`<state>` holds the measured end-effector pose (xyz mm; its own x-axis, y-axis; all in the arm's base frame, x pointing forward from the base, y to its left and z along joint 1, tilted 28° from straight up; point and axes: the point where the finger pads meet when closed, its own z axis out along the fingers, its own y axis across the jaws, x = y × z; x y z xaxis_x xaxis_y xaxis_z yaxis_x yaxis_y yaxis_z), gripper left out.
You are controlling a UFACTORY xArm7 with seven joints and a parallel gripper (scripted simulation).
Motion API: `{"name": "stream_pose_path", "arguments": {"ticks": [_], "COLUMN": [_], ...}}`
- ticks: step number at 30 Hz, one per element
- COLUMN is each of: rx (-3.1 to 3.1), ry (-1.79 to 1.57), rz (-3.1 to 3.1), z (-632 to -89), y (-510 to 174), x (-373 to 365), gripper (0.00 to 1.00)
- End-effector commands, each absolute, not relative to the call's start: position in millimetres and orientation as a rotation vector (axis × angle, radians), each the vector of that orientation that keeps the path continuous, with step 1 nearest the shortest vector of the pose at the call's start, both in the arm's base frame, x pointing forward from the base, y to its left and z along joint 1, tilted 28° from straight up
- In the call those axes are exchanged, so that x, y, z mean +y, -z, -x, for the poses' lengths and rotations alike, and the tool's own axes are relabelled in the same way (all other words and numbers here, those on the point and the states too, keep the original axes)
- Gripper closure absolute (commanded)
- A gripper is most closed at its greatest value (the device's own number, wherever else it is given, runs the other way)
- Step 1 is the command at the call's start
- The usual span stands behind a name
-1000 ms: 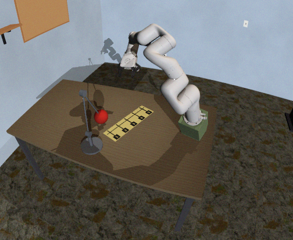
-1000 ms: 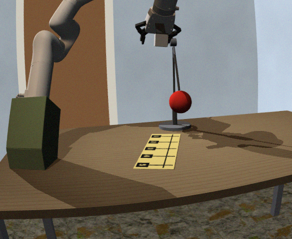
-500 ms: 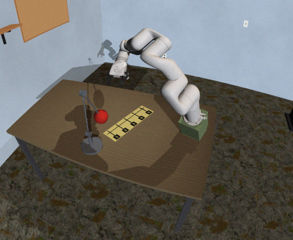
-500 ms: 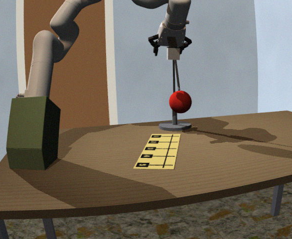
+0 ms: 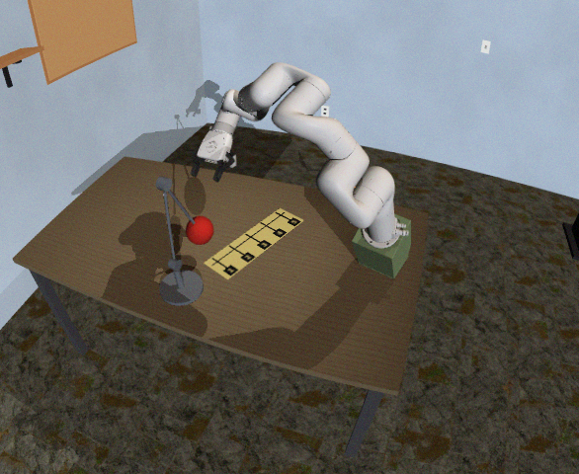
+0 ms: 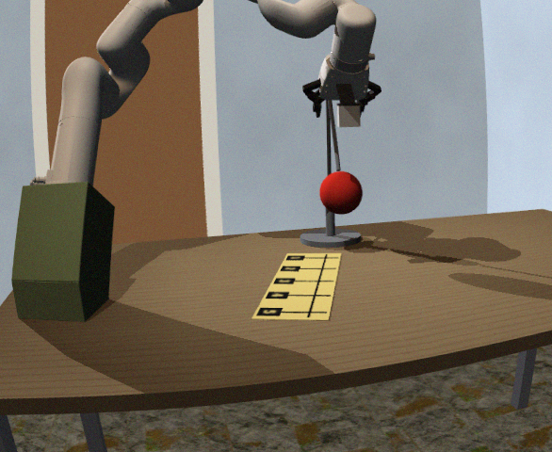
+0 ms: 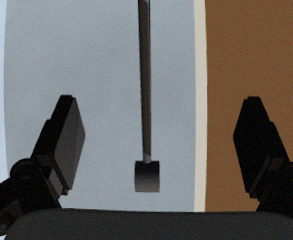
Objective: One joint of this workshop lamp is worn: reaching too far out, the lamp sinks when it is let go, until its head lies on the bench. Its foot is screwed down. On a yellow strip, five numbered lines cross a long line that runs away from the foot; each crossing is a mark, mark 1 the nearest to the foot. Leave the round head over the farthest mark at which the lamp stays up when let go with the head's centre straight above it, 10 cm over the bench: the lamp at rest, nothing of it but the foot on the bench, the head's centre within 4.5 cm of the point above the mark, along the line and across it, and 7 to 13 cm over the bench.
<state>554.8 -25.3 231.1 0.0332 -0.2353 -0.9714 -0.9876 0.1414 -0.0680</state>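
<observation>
The lamp stands on the wooden bench point(image 5: 305, 316) point(image 6: 413, 315) with its round grey foot point(image 5: 181, 289) point(image 6: 330, 238) flat. Its post rises to a grey elbow point(image 5: 163, 185) point(image 7: 146, 176). A thin arm point(image 7: 145, 60) slopes down from there to the red round head point(image 5: 200, 230) point(image 6: 340, 192). The head hangs well above the bench, close to the foot and near the strip's near end. The yellow strip point(image 5: 254, 243) point(image 6: 300, 286) with five numbered lines runs away from the foot. My gripper point(image 5: 206, 172) point(image 6: 342, 104) point(image 7: 159, 115) is open and empty, level with the elbow and a little apart from it, its fingers wide to either side.
The arm's green pedestal point(image 5: 381, 252) point(image 6: 56, 252) stands on the bench's right side in the top view. Walls lie behind the bench, with an orange board point(image 5: 83, 33) high on the left.
</observation>
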Motion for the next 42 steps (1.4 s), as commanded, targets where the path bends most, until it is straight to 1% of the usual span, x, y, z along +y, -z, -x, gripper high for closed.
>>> {"name": "stream_pose_path", "arguments": {"ticks": [1, 13, 42], "rx": [1.408, 1.409, 1.409], "ry": [-0.928, -0.922, -0.923], "rz": [1.283, 1.279, 1.279], "z": [-563, -570, -580], "y": [-230, -225, -210], "x": [-21, -8, 55], "gripper": [0.00, 0.00, 0.00]}}
